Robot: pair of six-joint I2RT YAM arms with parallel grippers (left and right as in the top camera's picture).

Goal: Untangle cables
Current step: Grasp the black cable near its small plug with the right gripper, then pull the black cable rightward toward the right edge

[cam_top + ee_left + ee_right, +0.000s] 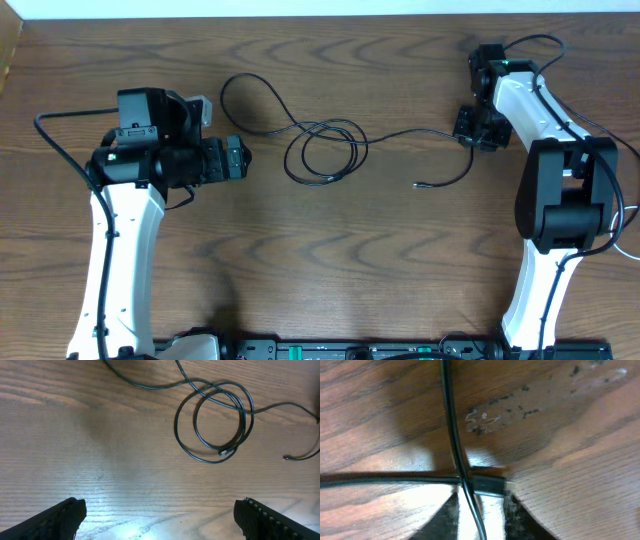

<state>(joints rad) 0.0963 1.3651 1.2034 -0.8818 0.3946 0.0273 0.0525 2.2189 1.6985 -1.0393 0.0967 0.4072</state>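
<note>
Two arms work over a brown wood-grain tabletop [330,280], one on each side. My left arm [115,250] stands at the left, white links and black wrist, pointing right. My right arm [550,200] stands at the right edge and reaches up and in toward the centre.

My left pincer [240,157] hovers over bare wood with its jaws wide apart and nothing between them. In the left wrist view the left fingers [55,517] sit at the bottom corners with plain wood between.

My right pincer [478,128] is down at the tabletop, at the right end of the cables [325,150]. In the right wrist view the right fingers [445,517] are dark and blurred at the bottom edge. There is a narrow gap between them and one strand runs through it. I cannot tell whether they pinch the strand or just straddle it.

Of the cables, thin black cord shows, lying flat mid-tabletop between the two pincers. There is an open loop at upper left near my left pincer and a coil of overlapping turns in the middle. One strand runs right to my right pincer, and a tail curves down-left from there to a free end [418,184]. I cannot tell if it is one cord or two.

The coil plug [226,451] lies at the coil's lower right. The black plug [490,485] sits just ahead of the right fingers, and a strand crosses where its cord meets it.
</note>
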